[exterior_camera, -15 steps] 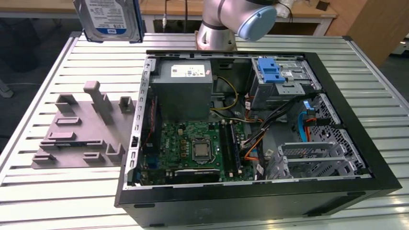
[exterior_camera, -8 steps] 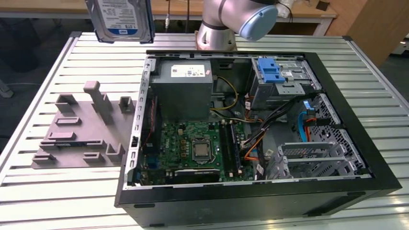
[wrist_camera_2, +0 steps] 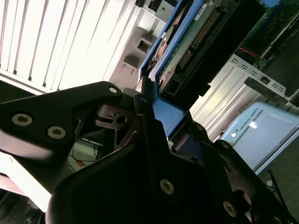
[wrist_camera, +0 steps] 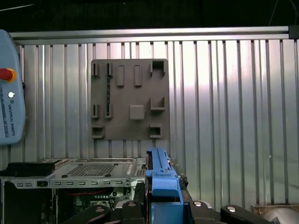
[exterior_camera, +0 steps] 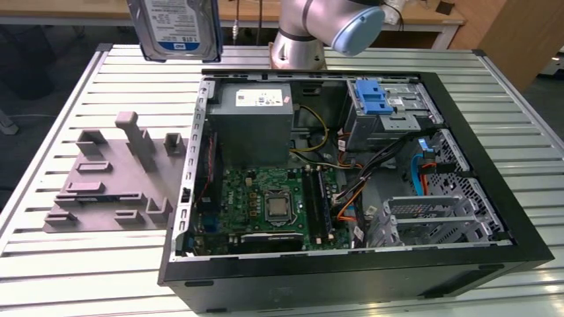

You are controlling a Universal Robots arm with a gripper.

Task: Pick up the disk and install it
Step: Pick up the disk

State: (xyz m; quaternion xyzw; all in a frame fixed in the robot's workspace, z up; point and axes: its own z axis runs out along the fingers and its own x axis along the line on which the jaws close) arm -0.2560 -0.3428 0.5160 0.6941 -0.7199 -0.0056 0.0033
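My pincer [wrist_camera_2: 156, 112] pinches the disk [exterior_camera: 174, 30] by its blue frame, held high above the table [exterior_camera: 88, 264], well apart from the open computer case [exterior_camera: 335, 274] walls.

Colours and patterns as found.
Logged silver with a blue-and-white label and blue edge frame on the disk [exterior_camera: 176, 26]; pale ribbed striping on the table [exterior_camera: 88, 277]; plain grey on the fixture plate [exterior_camera: 105, 191]; black on the computer case [exterior_camera: 352, 277], green on its motherboard [exterior_camera: 238, 191], blue on the cage latch [exterior_camera: 374, 99], apparently orange on some cables [exterior_camera: 352, 197].
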